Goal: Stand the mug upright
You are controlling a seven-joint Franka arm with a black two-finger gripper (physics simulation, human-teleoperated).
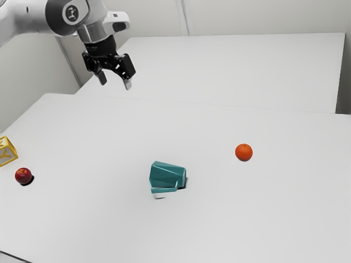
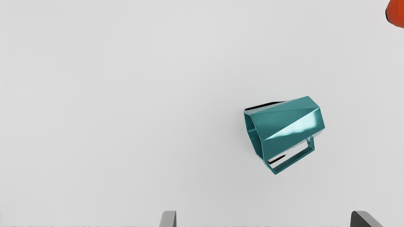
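Observation:
High over the table, the gripper [image 1: 115,83] hangs at the exterior view's upper left, well away from the mug. In the wrist view the gripper [image 2: 263,219] is open, its two fingertips wide apart with nothing between them. A teal faceted mug [image 1: 168,176] lies on its side on the white table [image 1: 98,219], its handle toward the exterior view's near edge. The wrist view shows the mug [image 2: 288,126] with its open mouth and its rectangular handle, beyond the fingertips and not touched by them.
An orange [image 1: 244,152] rests on the table to the mug's side, toward the exterior view's right; part of the orange [image 2: 396,13] is in the wrist view. At the exterior view's left are a dark red fruit [image 1: 23,175] and a yellow-edged letter block [image 1: 6,152].

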